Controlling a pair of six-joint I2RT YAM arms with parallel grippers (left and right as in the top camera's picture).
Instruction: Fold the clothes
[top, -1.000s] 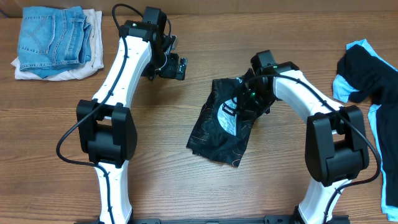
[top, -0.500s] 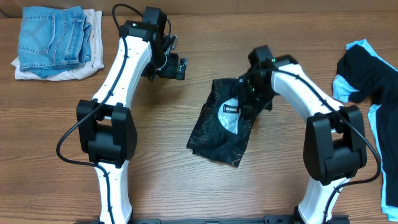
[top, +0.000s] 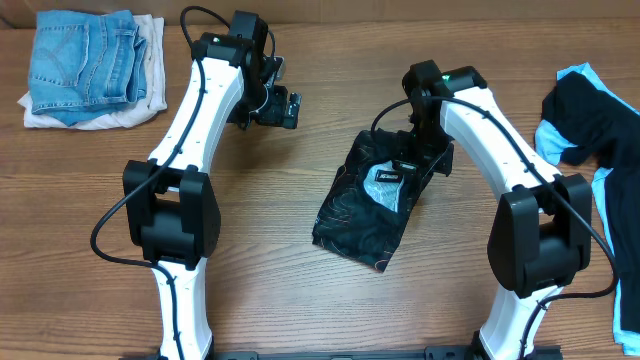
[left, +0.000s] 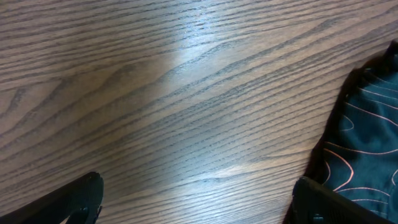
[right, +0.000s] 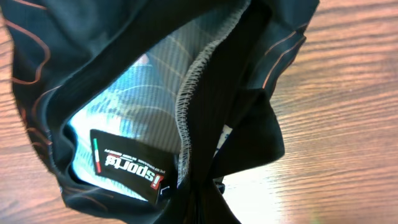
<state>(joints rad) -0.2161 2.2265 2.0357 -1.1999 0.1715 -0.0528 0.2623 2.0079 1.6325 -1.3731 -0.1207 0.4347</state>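
Overhead view: right claw (top: 410, 162) pinched shut on the collar end of the black jersey (top: 370, 210), which lies crumpled mid-table with its label (top: 388, 176) showing. Right wrist view agrees: cloth gathers into the grip. Left claw (top: 290, 107) is wide apart and empty, above bare wood (top: 280, 250), well left of the jersey. Judgement: draw the held edge slowly and low, flat over the body; a thin pinch may slip if tugged.

Bunched black jersey (right: 249, 124), neck label (right: 127, 165) showing, over table (right: 348, 124).
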